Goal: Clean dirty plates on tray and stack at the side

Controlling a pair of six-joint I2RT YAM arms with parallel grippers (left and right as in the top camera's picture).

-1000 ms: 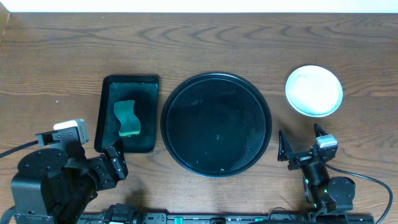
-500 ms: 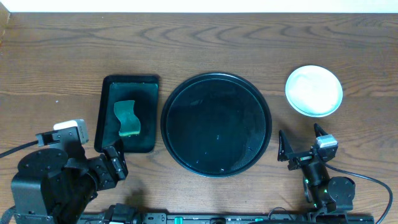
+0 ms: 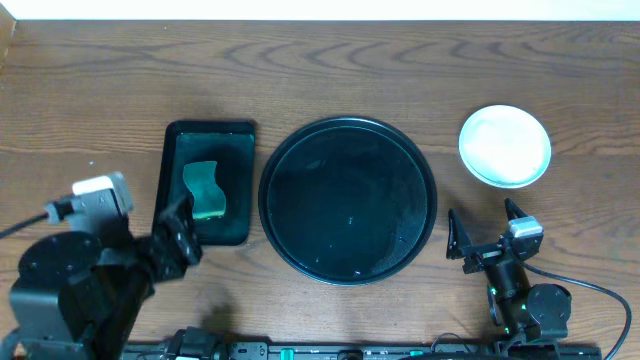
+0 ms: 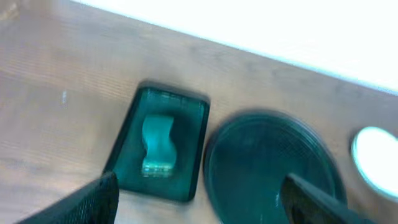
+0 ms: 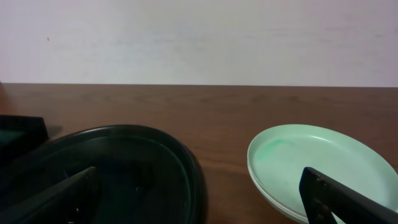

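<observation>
Apparently done: tray bare, plates stacked at the right

Logged right jaws as spread wide and gripping nothing, held low over the bench (image 3: pixel 560 60), just off the near-right rim of the tray (image 3: pixel 350 200). Logged left jaws likewise apart and empty, poised at the near-left corner of the rectangular tray (image 3: pixel 236 150), facing the sponge (image 3: pixel 204 190) lying in it.

Located the plates (image 3: pixel 505 145) as one stack on the bench, well apart from the tray, ahead and slightly right of the right jaws. Counted at least two nested rims from the right wrist; total not resolved. Noted a faint green tint on the top plate near its left edge: smear or reflection, cannot tell.

Found nothing on the tray in any view.

Judged cleaning and stacking complete, or close to it. Should another wipe be wanted:
- Stack far nearer the right arm (image 3: pixel 525 305); reach forward and a touch right from the right jaws.
- Sponge far nearer the left arm (image 3: pixel 70 290), long axis running away from the left jaws, along the rectangular tray's length.
- Round plates, so no preferred approach axis.
</observation>
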